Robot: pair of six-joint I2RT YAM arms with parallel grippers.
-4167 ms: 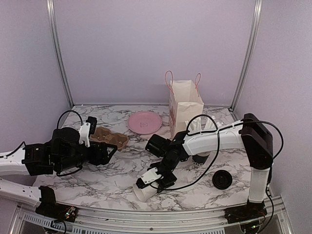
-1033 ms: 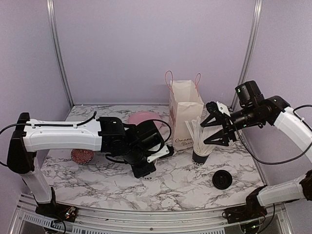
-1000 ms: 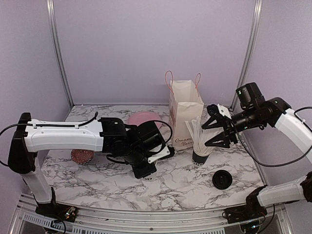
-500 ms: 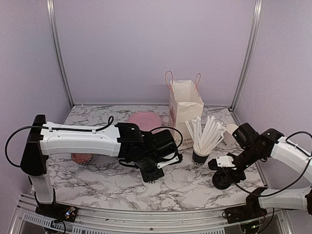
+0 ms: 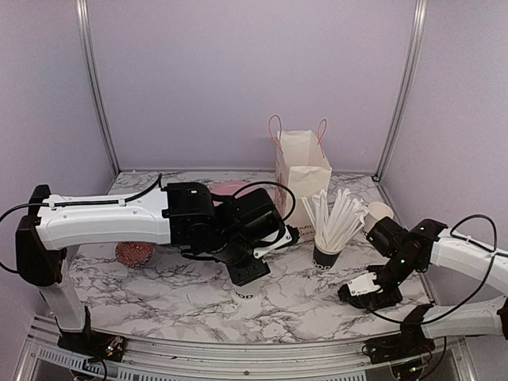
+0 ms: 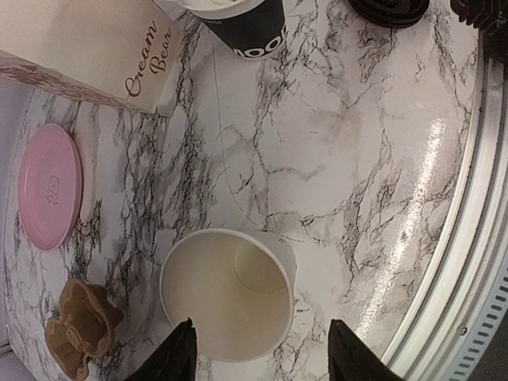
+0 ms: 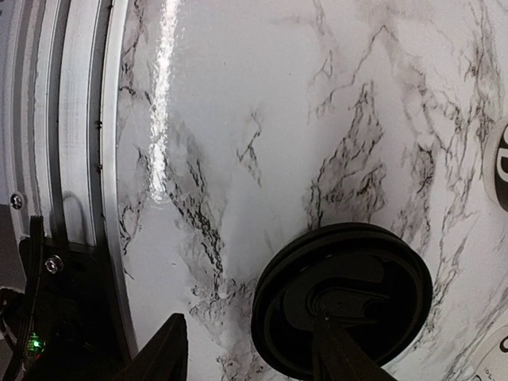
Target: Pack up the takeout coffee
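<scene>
One takeout coffee cup (image 6: 226, 294), white paper and with no lid, stands upright on the marble near the front; in the top view it (image 5: 244, 294) peeks out under my left hand. My left gripper (image 6: 262, 357) is open above it, one finger over the rim and the other well clear. A round black lid (image 7: 341, 298) lies flat on the table at the right. Low over it my right gripper (image 7: 250, 353) is open, with one finger over the lid's middle and the other outside its rim. A second lidless white cup (image 5: 376, 213) sits behind my right forearm.
A black cup full of white straws (image 5: 327, 230) stands between the arms, in front of the paper bag (image 5: 302, 178). A pink plate (image 6: 49, 186) and a brown cardboard carrier (image 6: 79, 329) lie to the left. The metal rail (image 7: 71, 159) runs along the near edge.
My left gripper is now open above the white cup, which now stands at the front. My right arm dropped from beside the straws to the black lid, its jaws narrowing.
</scene>
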